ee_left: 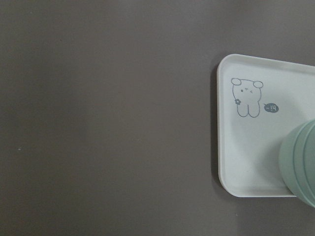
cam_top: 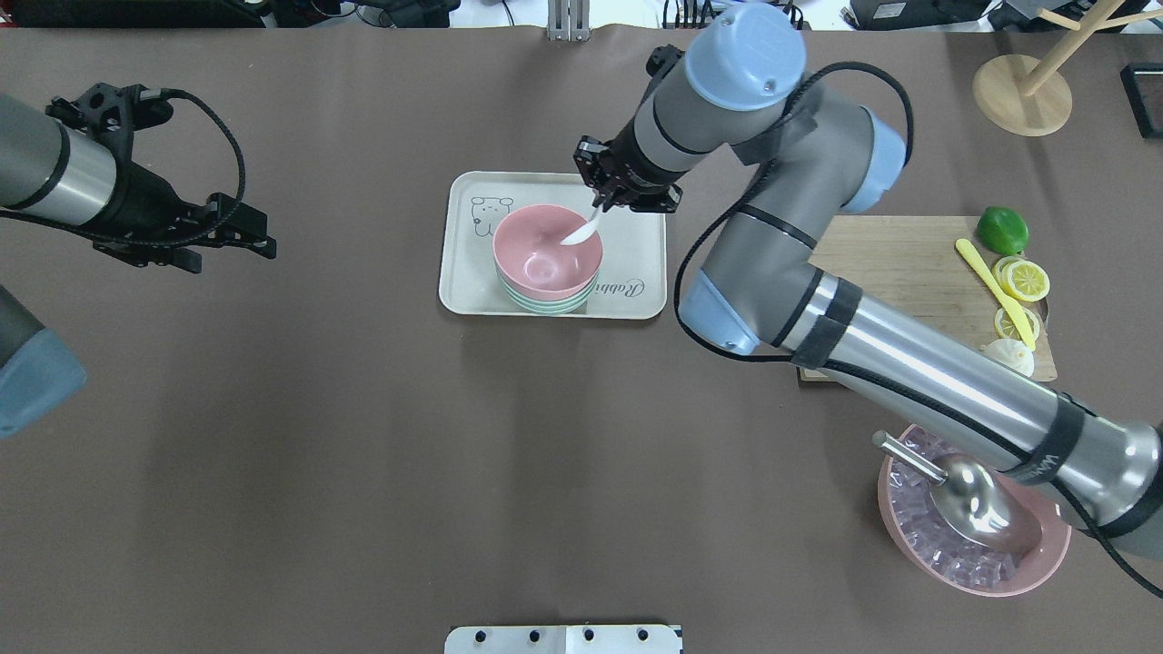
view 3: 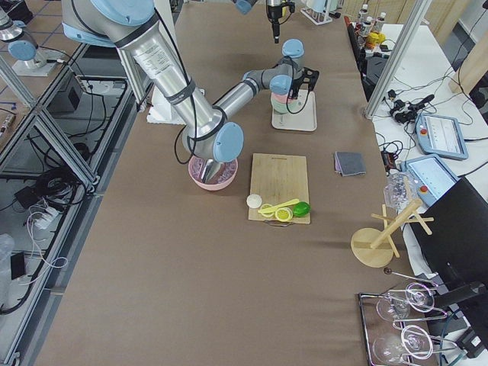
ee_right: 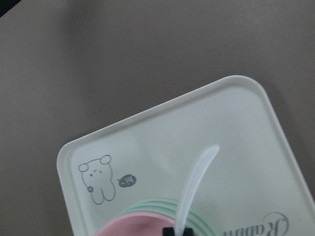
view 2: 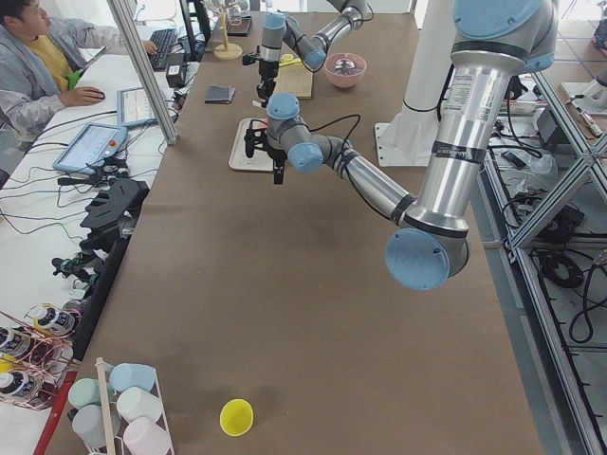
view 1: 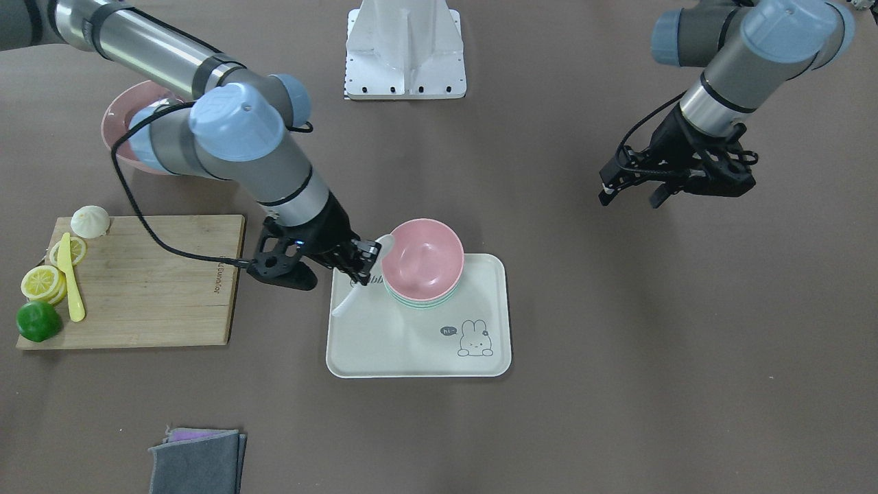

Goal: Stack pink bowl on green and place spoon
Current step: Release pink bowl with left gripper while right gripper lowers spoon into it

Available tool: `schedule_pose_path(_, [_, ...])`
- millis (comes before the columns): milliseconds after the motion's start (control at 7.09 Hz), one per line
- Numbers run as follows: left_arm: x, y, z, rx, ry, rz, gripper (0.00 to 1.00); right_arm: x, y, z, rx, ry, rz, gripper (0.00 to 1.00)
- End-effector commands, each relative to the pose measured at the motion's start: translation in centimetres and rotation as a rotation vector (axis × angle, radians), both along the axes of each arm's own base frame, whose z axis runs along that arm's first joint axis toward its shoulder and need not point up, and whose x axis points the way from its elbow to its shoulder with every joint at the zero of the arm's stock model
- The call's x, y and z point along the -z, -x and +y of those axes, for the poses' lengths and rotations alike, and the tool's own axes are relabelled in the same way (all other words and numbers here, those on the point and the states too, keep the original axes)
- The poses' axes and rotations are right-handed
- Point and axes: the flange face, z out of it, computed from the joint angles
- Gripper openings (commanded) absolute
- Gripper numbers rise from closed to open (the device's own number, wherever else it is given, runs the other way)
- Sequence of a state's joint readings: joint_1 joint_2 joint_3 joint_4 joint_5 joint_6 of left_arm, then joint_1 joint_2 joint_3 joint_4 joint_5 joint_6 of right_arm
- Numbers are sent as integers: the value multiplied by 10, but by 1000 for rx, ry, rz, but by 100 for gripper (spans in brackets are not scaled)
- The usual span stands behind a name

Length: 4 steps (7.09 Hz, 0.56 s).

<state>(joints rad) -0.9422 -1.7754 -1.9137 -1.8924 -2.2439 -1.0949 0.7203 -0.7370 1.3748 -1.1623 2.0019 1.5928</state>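
A rectangular wooden cutting board (view 1: 151, 288) is lying near the table's (view 1: 617, 343) right end; grey folded cloths (view 1: 195, 466) are sitting at the operators' edge.

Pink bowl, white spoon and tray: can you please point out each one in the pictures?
pink bowl (cam_top: 538, 262): overhead exterior view, on its inside bottom.
white spoon (cam_top: 576, 236): overhead exterior view, on the end above the bowl.
tray (view 1: 391, 346): exterior front-facing view, on its bare floor beside the rabbit drawing.

pink bowl (cam_top: 543, 254): nested in green bowl (cam_top: 543, 306) | white spoon (cam_top: 581, 232): tilted over pink rim
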Motion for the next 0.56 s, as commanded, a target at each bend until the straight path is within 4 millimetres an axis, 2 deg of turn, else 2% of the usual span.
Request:
schedule_pose_path(0, [-14,15,2,-26,39,16,98,26,30,4,-31,9,-4,0])
schedule_pose_path(141, [-12,16,2,-25,34,19,98,26,32,9,-25,-2,-8,99])
schedule_pose_path(282, [-12,17,2,-21,34,17,98,26,21,17,-18,-11,-22,100])
schedule_pose_path(423, [-26,36,3,6,57,5,98,-4,-17,28,-16,-19,-29,100])
